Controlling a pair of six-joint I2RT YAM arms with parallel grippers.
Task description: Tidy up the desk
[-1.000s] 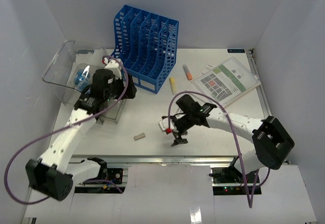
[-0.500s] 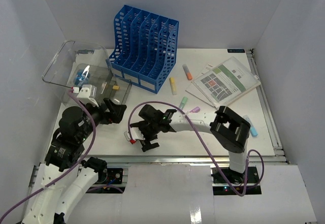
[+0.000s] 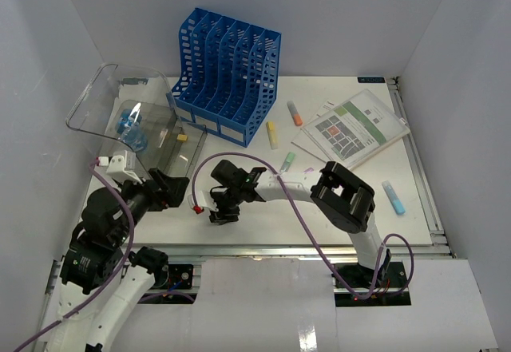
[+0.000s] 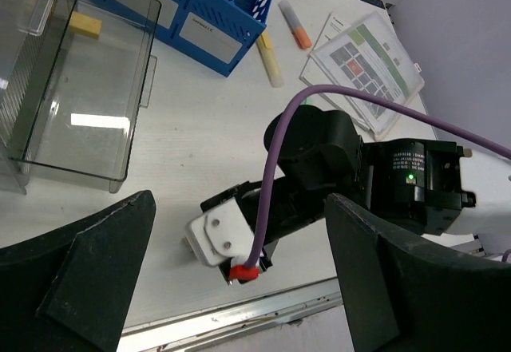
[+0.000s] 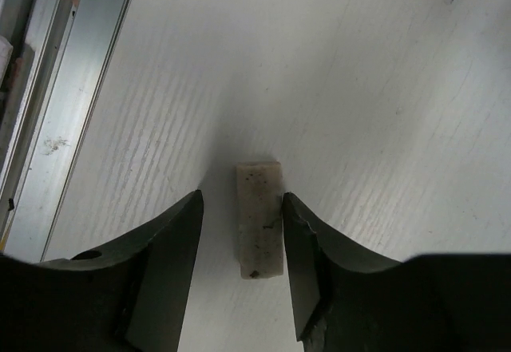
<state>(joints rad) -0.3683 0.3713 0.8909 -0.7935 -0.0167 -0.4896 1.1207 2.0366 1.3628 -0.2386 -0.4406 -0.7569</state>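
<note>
A small beige eraser lies flat on the white desk, close to the metal rail along its front edge. My right gripper is down over it with one finger on each side. The jaws are partly closed: the right finger is at the eraser's edge and a gap remains on the left. From above, the right gripper hides the eraser. My left gripper hovers at the front left, wide open and holding nothing. In its wrist view the left gripper looks down on the right wrist.
A blue file rack stands at the back. Left of it is a clear box holding a yellow block. Yellow, orange, green and blue highlighters lie loose. A booklet lies at the back right.
My right arm swung left across the desk to the eraser and its jaws narrowed around it. My left arm drew back from the clear box toward the front left.
</note>
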